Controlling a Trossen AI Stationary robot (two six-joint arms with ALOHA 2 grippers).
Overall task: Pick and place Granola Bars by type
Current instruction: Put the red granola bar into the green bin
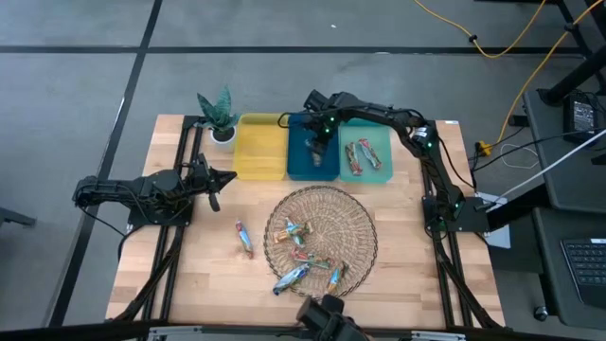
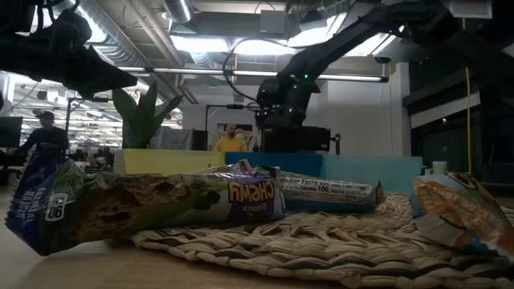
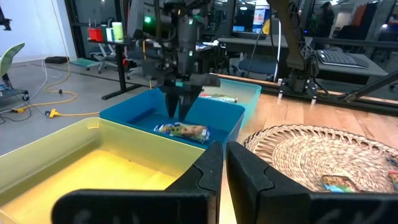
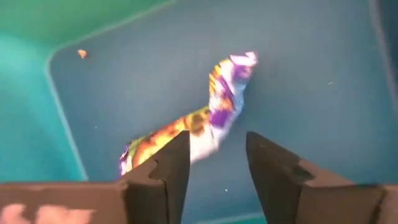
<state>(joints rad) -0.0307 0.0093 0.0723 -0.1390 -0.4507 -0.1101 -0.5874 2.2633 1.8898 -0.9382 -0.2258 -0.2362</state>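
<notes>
A granola bar in a purple and yellow wrapper lies flat on the floor of the blue bin. My right gripper hangs open just above it, pointing steeply down, and the left wrist view shows its fingertips clear of the bar. Two bars lie in the green bin. Several bars lie in the round woven basket. One bar lies on the table left of the basket. My left gripper waits shut at the table's left side.
A yellow bin stands left of the blue one, and a small potted plant stands at the far left beside it. The three bins sit in a row along the far edge. Bare wood shows between the bins and the basket.
</notes>
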